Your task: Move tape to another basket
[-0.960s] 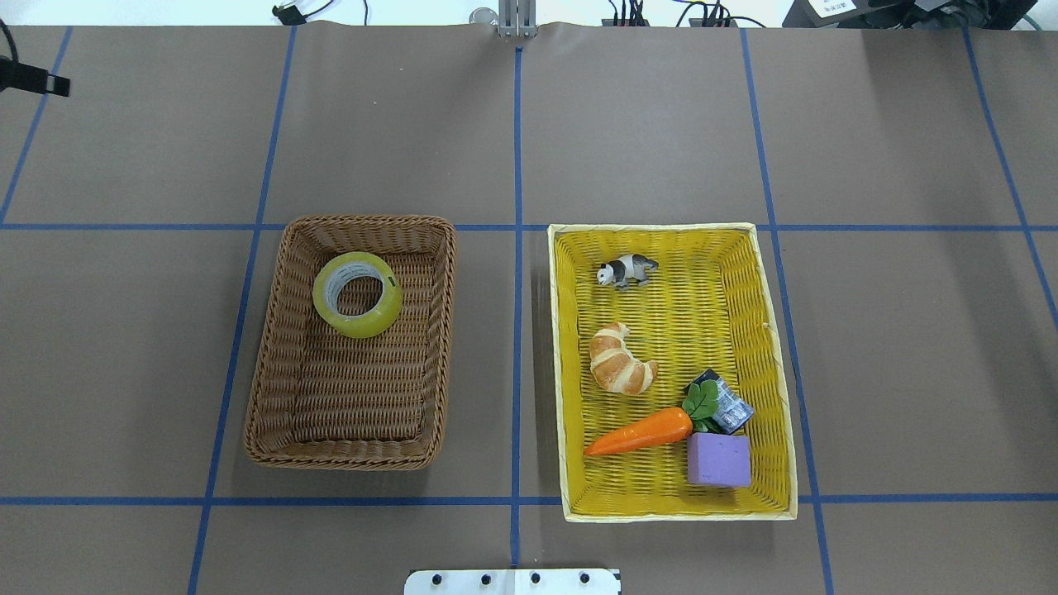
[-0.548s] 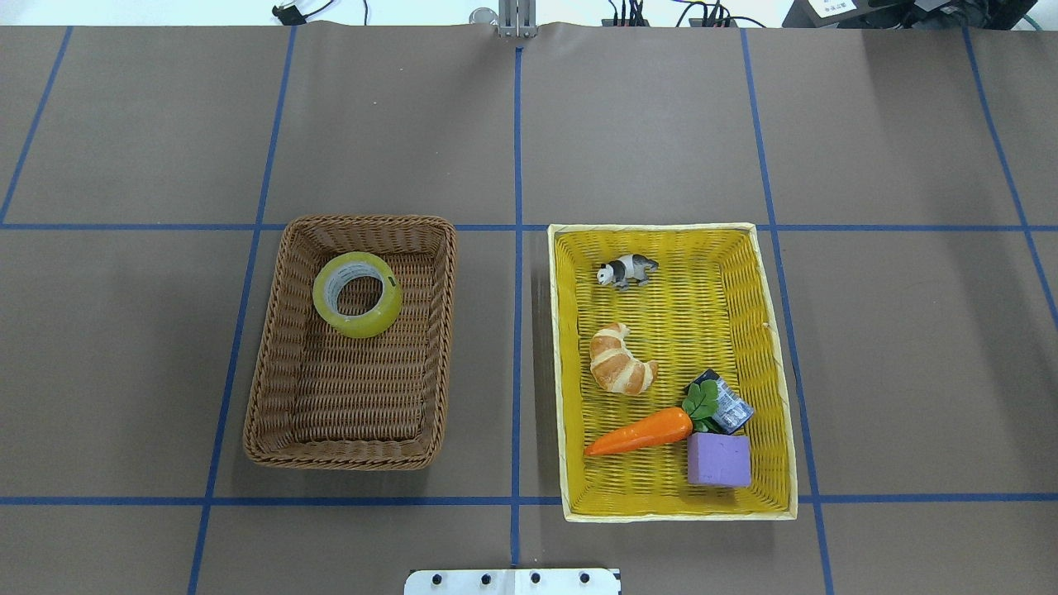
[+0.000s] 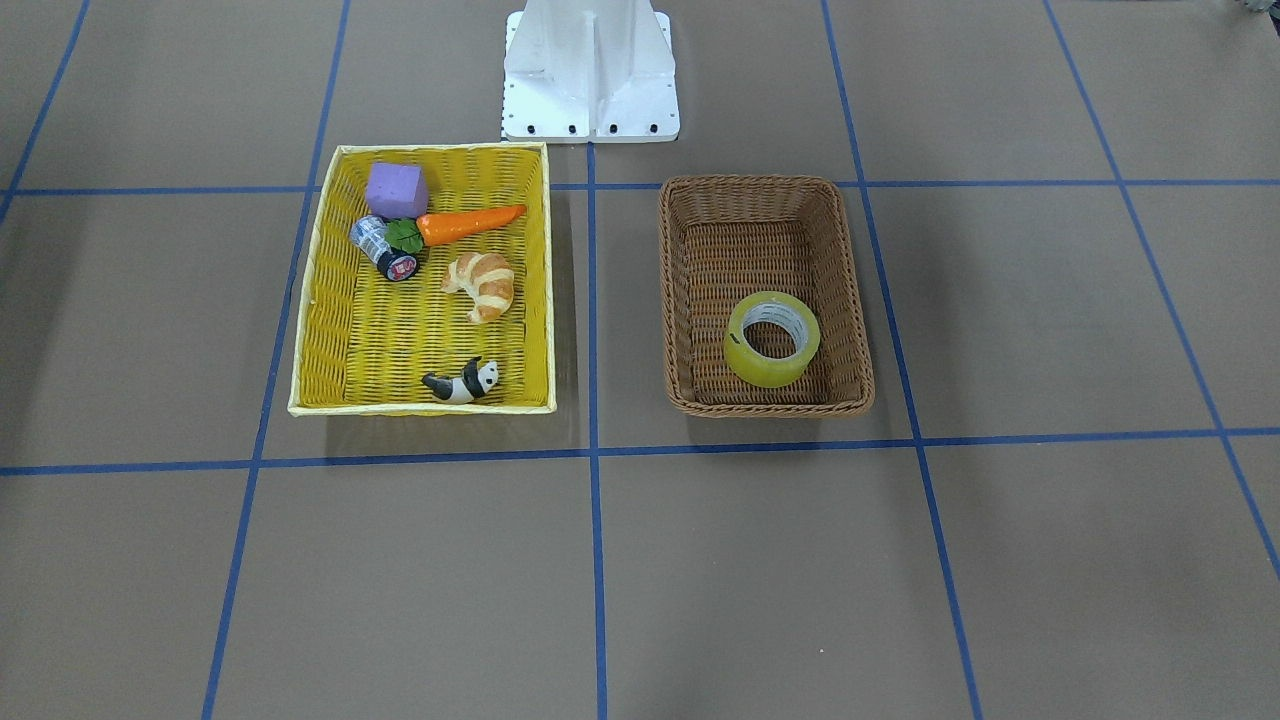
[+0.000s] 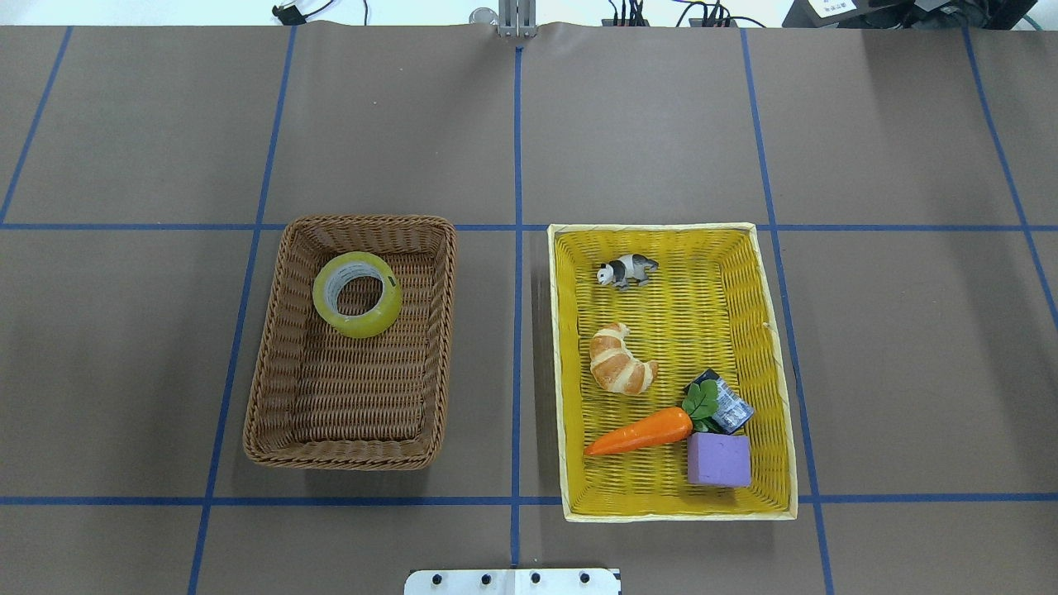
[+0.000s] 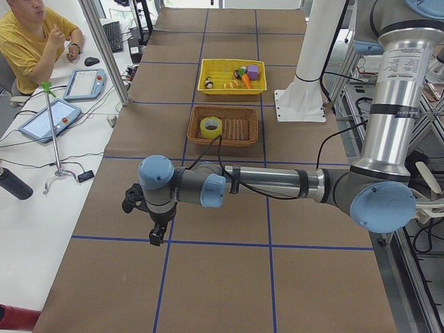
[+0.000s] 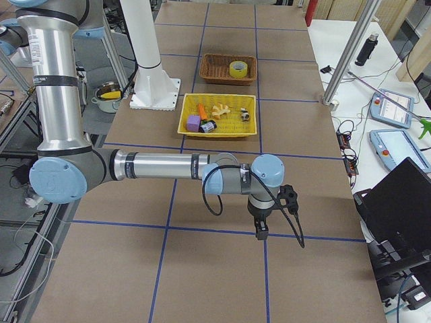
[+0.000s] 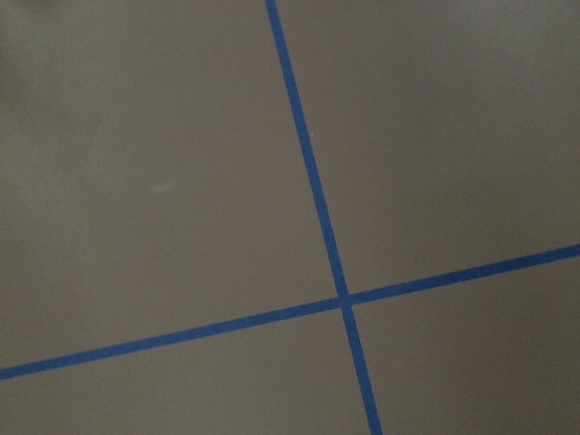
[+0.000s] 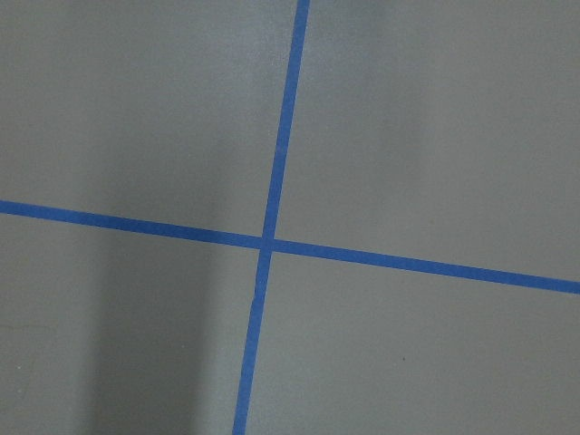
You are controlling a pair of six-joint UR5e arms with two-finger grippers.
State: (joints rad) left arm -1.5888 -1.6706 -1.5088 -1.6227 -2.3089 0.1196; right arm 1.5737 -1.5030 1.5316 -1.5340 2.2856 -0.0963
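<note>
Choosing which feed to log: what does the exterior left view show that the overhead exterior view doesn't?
Only exterior left: the left gripper over bare table, well away from both baskets, and a seated operator in yellow. Only overhead: the panda and croissant clearly; from the side they are specks. Both: the tape lying flat in the basket, at its end farther from the robot, the yellow basket beside it.

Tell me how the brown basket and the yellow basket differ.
The brown basket is smaller, the yellow basket larger. The brown basket has rounded corners; the yellow basket's are square. The brown basket holds only the tape; the yellow basket holds a panda, croissant, carrot, purple block and cylinder. Both are woven, rectangular and sit on the table.
</note>
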